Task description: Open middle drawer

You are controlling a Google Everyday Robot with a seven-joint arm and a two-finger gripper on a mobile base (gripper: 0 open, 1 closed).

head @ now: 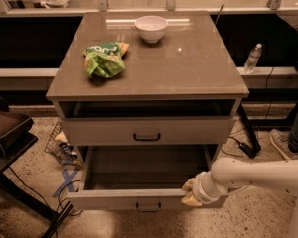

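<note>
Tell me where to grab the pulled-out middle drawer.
Probably best to grip the small dark bar handle at the front centre of the middle drawer, coming from the front: being centred, it pulls straight. The gripper sits at the front's right end.

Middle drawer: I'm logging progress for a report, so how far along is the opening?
Done: the middle drawer is pulled well out of the cabinet, its inside open to view. In hand: the gripper is at the right end of the drawer's front edge. Left: at most a final bit of pulling, then moving the gripper away. The job looks nearly finished.
</note>
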